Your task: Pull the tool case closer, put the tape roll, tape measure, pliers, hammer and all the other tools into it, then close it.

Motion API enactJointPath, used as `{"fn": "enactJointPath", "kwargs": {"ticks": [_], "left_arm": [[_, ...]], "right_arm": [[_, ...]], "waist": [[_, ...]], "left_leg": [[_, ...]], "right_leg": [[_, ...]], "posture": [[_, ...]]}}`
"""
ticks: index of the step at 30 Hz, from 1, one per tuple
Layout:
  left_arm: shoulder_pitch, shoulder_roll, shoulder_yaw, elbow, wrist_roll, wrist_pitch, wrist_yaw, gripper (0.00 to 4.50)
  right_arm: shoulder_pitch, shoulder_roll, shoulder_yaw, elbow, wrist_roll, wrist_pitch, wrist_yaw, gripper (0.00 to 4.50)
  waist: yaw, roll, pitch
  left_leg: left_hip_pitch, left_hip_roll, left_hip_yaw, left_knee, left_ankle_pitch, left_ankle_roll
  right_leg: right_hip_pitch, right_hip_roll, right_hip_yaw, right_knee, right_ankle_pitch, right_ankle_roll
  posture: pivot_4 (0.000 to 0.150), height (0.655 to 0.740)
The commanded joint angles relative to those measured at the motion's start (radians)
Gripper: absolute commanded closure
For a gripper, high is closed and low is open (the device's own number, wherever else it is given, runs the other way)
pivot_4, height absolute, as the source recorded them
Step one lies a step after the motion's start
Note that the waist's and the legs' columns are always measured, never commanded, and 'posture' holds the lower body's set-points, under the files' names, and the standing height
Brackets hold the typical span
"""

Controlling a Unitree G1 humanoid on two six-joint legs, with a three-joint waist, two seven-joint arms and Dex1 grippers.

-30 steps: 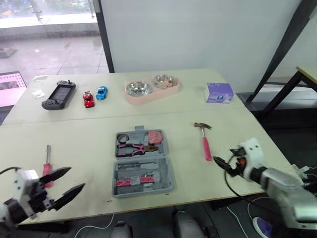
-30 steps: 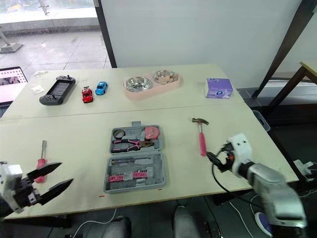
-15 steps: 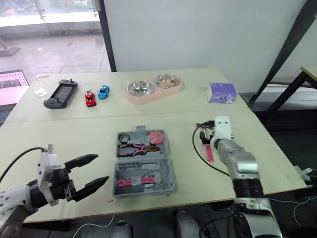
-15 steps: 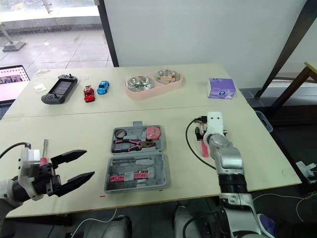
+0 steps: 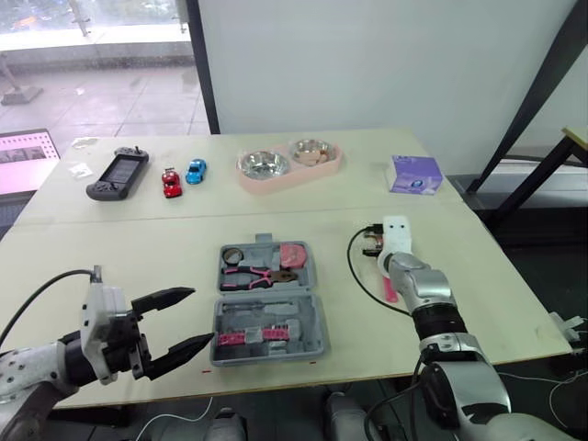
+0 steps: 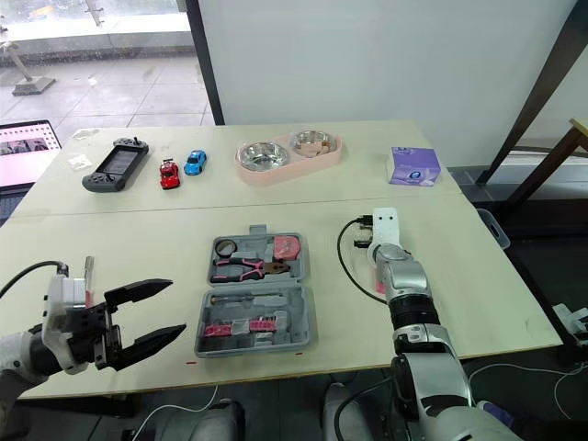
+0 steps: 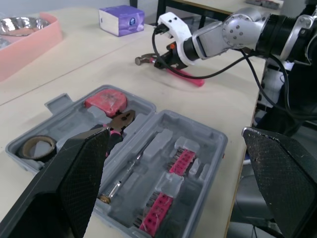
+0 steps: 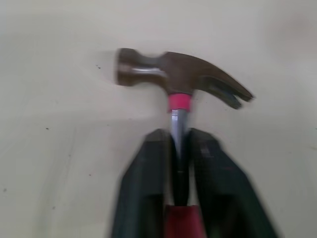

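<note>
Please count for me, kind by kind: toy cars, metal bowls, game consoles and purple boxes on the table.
Toy cars: 2, red car and blue car
Metal bowls: 2, left bowl and right bowl
Game console: 1
Purple box: 1
Total: 6

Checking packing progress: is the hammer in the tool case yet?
Out. The hammer lies on the table, apart from the open tool case, its shaft clamped in the right gripper.

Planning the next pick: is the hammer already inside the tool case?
No, the hammer lies on the table, outside the open tool case.
</note>
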Motion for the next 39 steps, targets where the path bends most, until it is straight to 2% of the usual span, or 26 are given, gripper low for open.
{"fn": "enactJointPath", "kwargs": {"ticks": [1,3,5,9,12,16,20,25,30,33,37,39], "left_arm": [[-0.006,0.003,0.008,-0.013,0.005,-0.018,0.006,0.0],[-0.009,0.003,0.005,-0.009,0.008,-0.019,0.005,0.0],[-0.018,0.001,-0.001,-0.006,0.011,-0.017,0.011,0.0],[-0.035,0.004,0.001,0.007,0.011,-0.014,0.012,0.0],[-0.043,0.007,-0.002,0.027,0.017,-0.018,0.005,0.0],[-0.058,0.009,-0.015,0.045,0.023,-0.021,-0.001,0.0],[-0.079,0.013,-0.027,0.056,0.025,-0.017,-0.008,0.0],[-0.1,0.024,-0.035,0.071,0.028,-0.009,-0.021,0.0],[-0.116,0.041,-0.043,0.073,0.036,0.001,-0.015,0.0],[-0.119,0.044,-0.044,0.059,0.034,0.011,-0.005,0.0],[-0.117,0.042,-0.041,0.054,0.029,0.013,0.003,0.0],[-0.107,0.037,-0.033,0.059,0.028,0.005,-0.002,0.0]], "right_arm": [[0.003,-0.013,-0.014,0.012,-0.001,0.004,0.002,4.47],[0.005,-0.013,-0.015,0.003,0.0,0.004,0.004,4.47],[0.032,-0.009,-0.011,-0.089,0.01,0.036,0.018,4.47],[0.156,0.01,0.005,-0.451,0.053,0.219,0.043,4.47],[0.304,0.03,0.063,-0.766,0.072,0.403,0.043,4.47],[0.443,0.074,0.121,-0.982,0.064,0.494,0.021,4.47],[0.538,0.085,0.173,-1.037,0.043,0.483,0.023,4.47],[0.581,0.08,0.203,-0.989,0.028,0.406,0.039,4.47],[0.59,0.131,0.158,-0.883,0.041,0.378,0.029,4.47],[0.602,0.159,0.122,-0.896,0.045,0.367,0.019,4.47],[0.602,0.164,0.087,-0.953,0.064,0.392,0.034,2.8],[0.578,0.149,0.064,-1.011,0.084,0.425,0.047,1.79]], "waist": [[-0.001,0.0,0.0],[-0.001,0.0,0.0],[0.001,0.001,0.0],[0.002,0.004,0.002],[0.002,0.007,0.003],[0.0,0.007,0.004],[0.001,0.007,0.004],[-0.001,0.007,0.004],[-0.003,0.005,0.002],[-0.001,0.003,0.001],[0.003,0.004,0.001],[0.002,0.004,0.002]], "left_leg": [[0.0,0.0,0.0,0.0,0.0,0.0],[0.0,0.0,-0.001,0.0,0.0,0.0],[0.0,0.0,-0.002,0.0,0.0,0.0],[-0.002,0.0,-0.004,-0.002,0.0,0.0],[-0.003,0.0,-0.004,-0.004,-0.001,0.002],[-0.002,0.001,-0.005,-0.004,-0.003,0.005],[-0.002,0.001,-0.004,-0.001,-0.003,0.005],[-0.002,0.001,-0.004,0.0,-0.003,0.005],[-0.002,0.001,-0.004,-0.001,-0.003,0.005],[-0.002,0.001,-0.004,-0.001,-0.003,0.005],[-0.002,0.001,-0.004,0.0,-0.003,0.005],[-0.002,0.001,-0.004,0.0,-0.003,0.005]], "right_leg": [[0.0,0.0,0.0,0.0,0.0,0.0],[0.0,0.001,0.0,0.0,0.0,0.0],[0.0,0.001,0.0,0.0,0.0,0.0],[-0.001,0.002,0.0,0.001,0.0,0.0],[-0.003,0.002,0.0,0.002,-0.001,0.001],[-0.004,0.003,0.0,0.004,-0.002,0.003],[-0.005,0.003,0.0,0.003,-0.002,0.003],[-0.004,0.003,0.0,-0.005,-0.001,0.001],[-0.004,0.003,0.0,-0.005,-0.001,0.001],[-0.004,0.003,0.0,-0.005,-0.001,0.001],[-0.003,0.003,0.0,-0.005,-0.001,0.001],[-0.003,0.003,0.0,-0.005,-0.001,0.001]], "posture": [[0.15,0.7387],[0.15,0.7387],[0.15,0.7387],[0.15,0.7387],[0.15,0.7387],[0.15,0.7387],[0.15,0.7387],[0.15,0.7387],[0.15,0.7387],[0.15,0.7387],[0.15,0.7387],[0.15,0.7387]]}}
